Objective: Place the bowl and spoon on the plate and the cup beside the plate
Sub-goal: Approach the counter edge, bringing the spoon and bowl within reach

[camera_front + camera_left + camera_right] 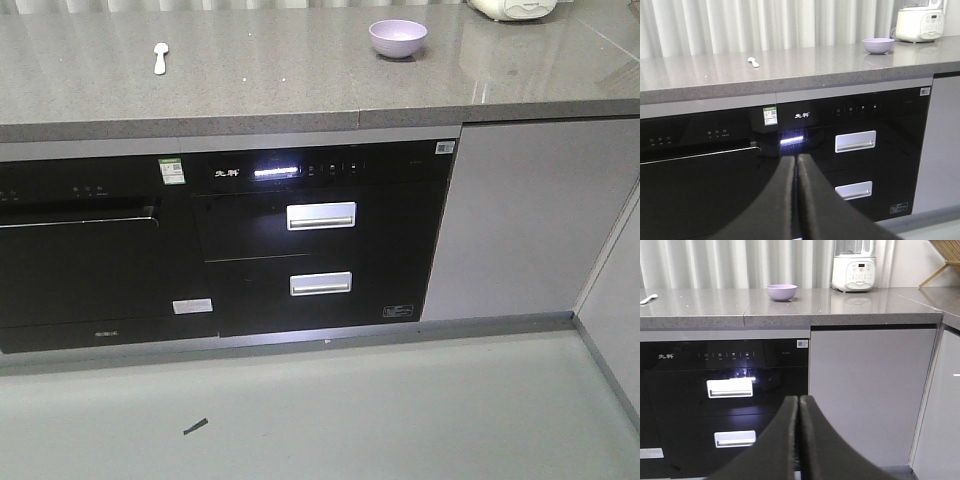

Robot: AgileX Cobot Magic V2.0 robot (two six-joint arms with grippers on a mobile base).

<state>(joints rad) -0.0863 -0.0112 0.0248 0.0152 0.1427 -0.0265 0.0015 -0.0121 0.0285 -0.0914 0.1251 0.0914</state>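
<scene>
Bowl (398,38): lavender, upright, mouth up, empty as far as can be seen. It stands on the desk (270,70) toward the back right, near a white appliance (512,8) and apart from it.

Spoon (160,57): pale, lying flat on the desk far to the left, well apart from the bowl. Bowl end away from the desk's front edge in the front view, handle pointing toward it.

Plate, cup: not in any view. Nothing arranged yet; the task looks to be at its start.

Handling (judgement): the bowl looks like light, stiff, smooth plastic, unlikely to break but apt to slip or tip under a sideways push. Best hold is over the rim, one finger inside and one outside the wall. The spoon is thin and sits low against hard stone, so a pinch across the flat handle from above seems best. Closing on the rounded end could make it skate.

Left hand (796,162): fingers closed tip to tip, holding nothing, in front of the black built-in unit (320,240) and above desk level.

Right hand (798,401): likewise closed and empty, also above desk level, facing the unit's drawers and the grey cabinet door (870,390). Both are well short of either object.
</scene>
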